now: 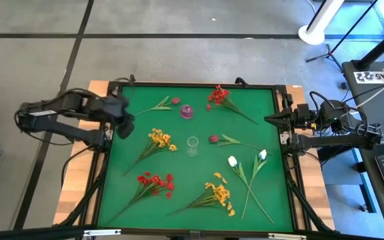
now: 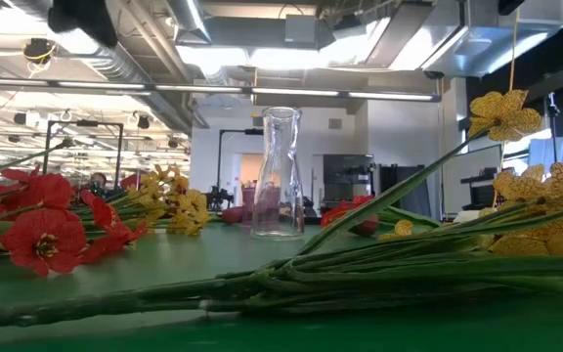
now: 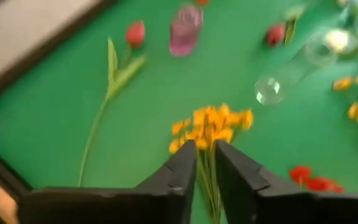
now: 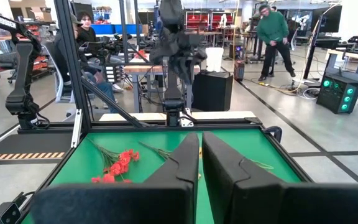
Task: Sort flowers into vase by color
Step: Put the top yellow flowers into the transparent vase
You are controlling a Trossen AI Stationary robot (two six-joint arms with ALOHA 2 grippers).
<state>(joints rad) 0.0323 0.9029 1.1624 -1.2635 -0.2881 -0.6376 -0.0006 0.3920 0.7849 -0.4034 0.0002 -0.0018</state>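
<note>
The flowers lie scattered flat on the green table [image 1: 112,200]: a yellow-orange cluster [image 1: 160,139] toward the left edge, a red cluster [image 1: 155,181] nearer the front left corner, another yellow-orange cluster [image 1: 219,195] at the front edge, two white tulips [image 1: 247,160] toward the right edge, a red cluster [image 1: 217,96] at the back edge, maroon buds [image 1: 175,101] beside a small pink vase [image 1: 187,111]; a clear glass vase [image 1: 192,145] stands upright at the middle. My left gripper [image 3: 205,163] hangs over the left edge, above the yellow-orange cluster's stems, fingers a narrow slit apart, grasping nothing; my right gripper [image 4: 200,152] waits at the right edge, clenched and empty.
</note>
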